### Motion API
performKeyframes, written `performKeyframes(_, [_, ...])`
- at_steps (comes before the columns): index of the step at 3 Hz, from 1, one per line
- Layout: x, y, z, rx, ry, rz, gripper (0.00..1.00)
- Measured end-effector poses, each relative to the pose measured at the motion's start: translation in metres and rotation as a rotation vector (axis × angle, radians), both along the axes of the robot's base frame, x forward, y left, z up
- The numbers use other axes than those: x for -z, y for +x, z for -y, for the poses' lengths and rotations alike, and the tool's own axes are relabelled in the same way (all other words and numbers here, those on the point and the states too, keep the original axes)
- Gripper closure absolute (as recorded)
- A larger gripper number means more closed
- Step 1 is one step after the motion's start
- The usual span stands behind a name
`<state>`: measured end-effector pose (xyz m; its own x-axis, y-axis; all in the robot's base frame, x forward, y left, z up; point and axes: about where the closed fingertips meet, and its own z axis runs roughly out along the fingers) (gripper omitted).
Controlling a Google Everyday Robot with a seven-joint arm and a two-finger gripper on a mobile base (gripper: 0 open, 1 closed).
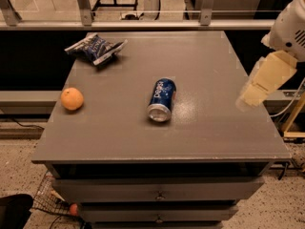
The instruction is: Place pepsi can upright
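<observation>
The pepsi can (161, 99) is blue with white lettering and lies on its side near the middle of the grey table (119, 137), its silver end facing the front edge. My gripper (251, 95) hangs from the white arm (290, 25) at the right, above the table's right edge. It is well to the right of the can, is not touching it, and holds nothing that I can see.
An orange (72, 98) sits near the table's left edge. A blue-and-white snack bag (96, 48) lies at the back left. A railing (143, 25) runs behind the table. Drawers (157, 192) are below the front edge.
</observation>
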<state>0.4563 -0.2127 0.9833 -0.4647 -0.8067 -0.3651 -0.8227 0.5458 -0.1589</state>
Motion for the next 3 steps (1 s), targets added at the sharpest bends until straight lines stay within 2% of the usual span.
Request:
performKeyframes(1, [0.004, 0.018, -0.003, 0.156, 0.054, -0.025, 0.00])
performKeyframes(2, [0.007, 0.036, -0.007, 0.317, 0.052, -0.015, 0.00])
performKeyframes(3, [0.006, 0.036, -0.006, 0.390, 0.078, -0.027, 0.00])
